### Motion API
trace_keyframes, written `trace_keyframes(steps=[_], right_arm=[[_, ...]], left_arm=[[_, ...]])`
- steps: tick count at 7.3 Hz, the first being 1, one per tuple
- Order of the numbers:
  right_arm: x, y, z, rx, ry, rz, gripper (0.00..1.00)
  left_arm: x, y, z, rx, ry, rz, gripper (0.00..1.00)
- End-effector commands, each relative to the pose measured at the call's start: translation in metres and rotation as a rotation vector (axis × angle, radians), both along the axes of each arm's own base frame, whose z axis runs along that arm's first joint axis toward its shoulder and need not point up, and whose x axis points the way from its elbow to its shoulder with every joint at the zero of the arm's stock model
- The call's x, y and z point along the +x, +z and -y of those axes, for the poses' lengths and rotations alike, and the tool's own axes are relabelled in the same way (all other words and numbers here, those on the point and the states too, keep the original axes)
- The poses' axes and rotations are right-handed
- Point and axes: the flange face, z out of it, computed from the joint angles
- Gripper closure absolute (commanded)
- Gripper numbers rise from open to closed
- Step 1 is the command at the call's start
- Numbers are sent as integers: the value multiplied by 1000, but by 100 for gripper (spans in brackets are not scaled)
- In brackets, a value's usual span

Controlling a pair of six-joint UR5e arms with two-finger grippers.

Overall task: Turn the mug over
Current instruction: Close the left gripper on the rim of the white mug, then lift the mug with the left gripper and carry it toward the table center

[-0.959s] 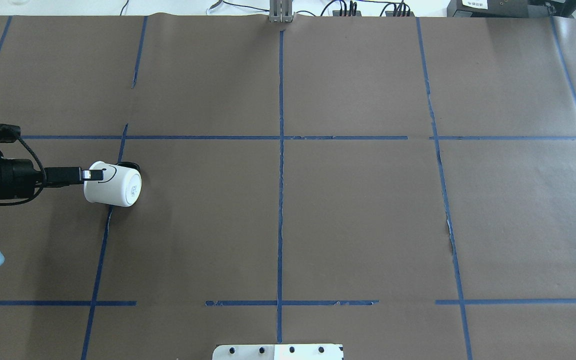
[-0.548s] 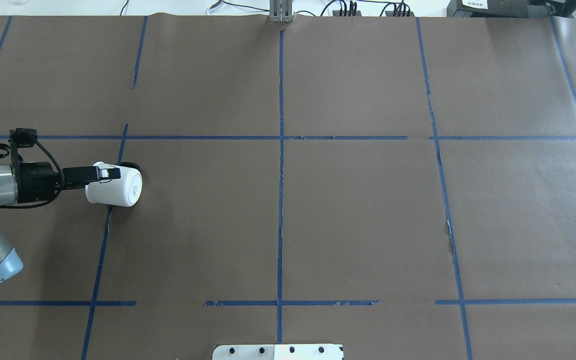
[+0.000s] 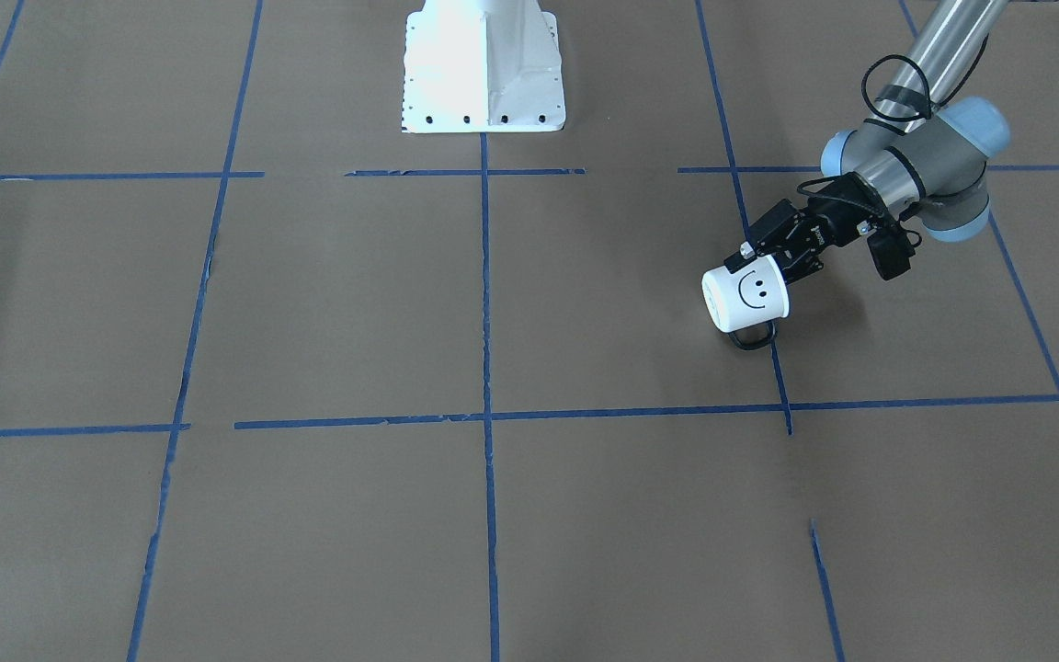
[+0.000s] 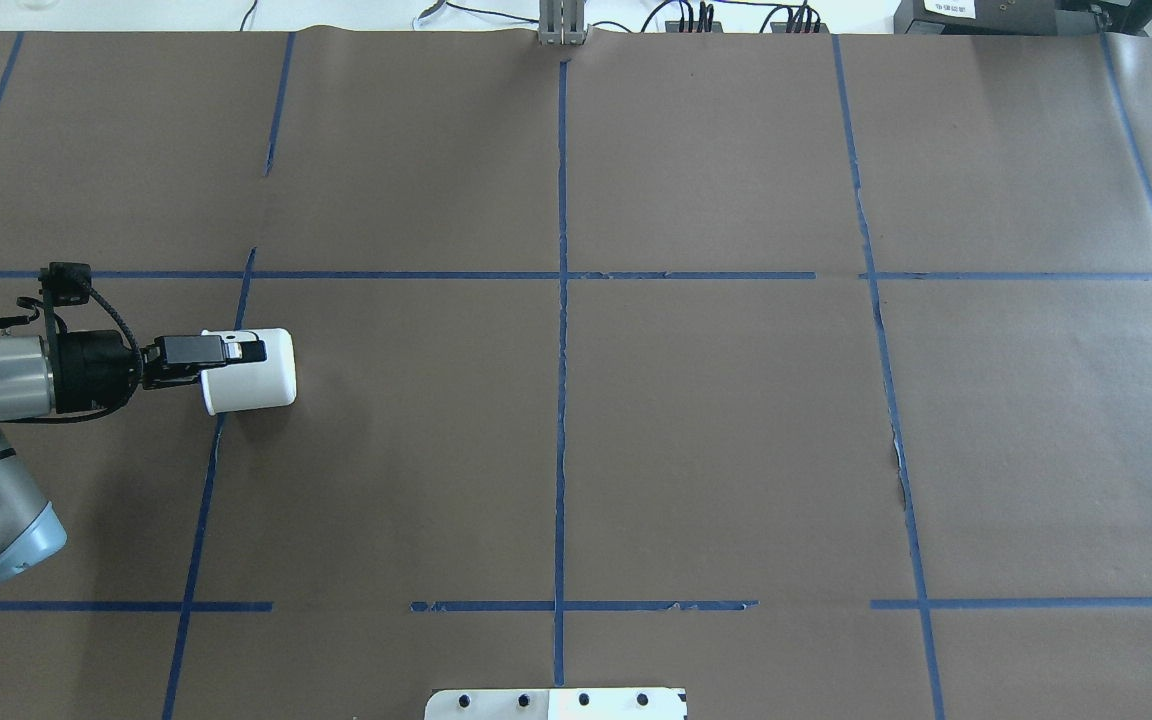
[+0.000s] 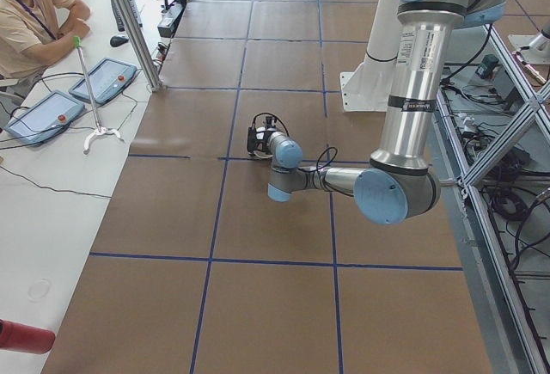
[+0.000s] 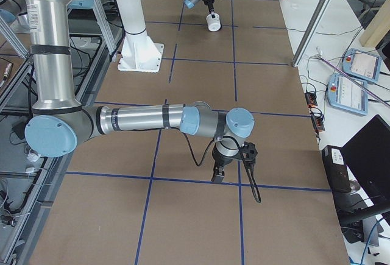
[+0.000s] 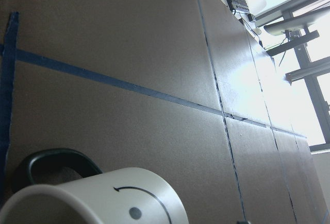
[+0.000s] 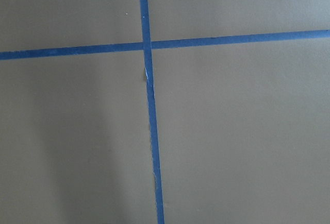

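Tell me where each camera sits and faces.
Overhead exterior: behind the robot, looking forward and down; left arm enters left, left gripper closing on the mug.
Exterior front-facing: across the table, facing the robot's base; left arm on view's right.
Exterior left: table's end, looking along it; left arm near.
Exterior right: opposite end; right arm near, right gripper over the table.
Left wrist: looks past the mug along the table; no fingers.
Right wrist: down at crossed blue tape; no body.
Shared: overhead and front-facing both show the mug, mirrored.

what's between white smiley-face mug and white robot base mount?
Only brown paper cover and one blue tape line between white smiley-face mug and white base mount; front-facing view shows it.
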Motion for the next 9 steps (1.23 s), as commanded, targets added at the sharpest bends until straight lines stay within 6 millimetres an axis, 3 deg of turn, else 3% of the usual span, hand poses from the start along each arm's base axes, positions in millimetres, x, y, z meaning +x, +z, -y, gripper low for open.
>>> trace_keyframes(steps=[1, 3, 4, 6, 7, 9], right_arm=[[0, 0, 0, 0, 0, 0, 0], [0, 0, 0, 0, 0, 0, 0], [0, 0, 0, 0, 0, 0, 0], [0, 0, 0, 0, 0, 0, 0], [0, 0, 0, 0, 0, 0, 0], [0, 0, 0, 0, 0, 0, 0]], left_arm=[[3, -12, 0, -25, 50, -30, 100], [10, -43, 18, -64, 51, -94, 100], [21, -80, 36, -79, 62, -148, 100], [48, -126, 55, -198, 141, 12, 100], [50, -162, 64, -255, 160, 84, 100], [78, -246, 87, -325, 187, 232, 100]])
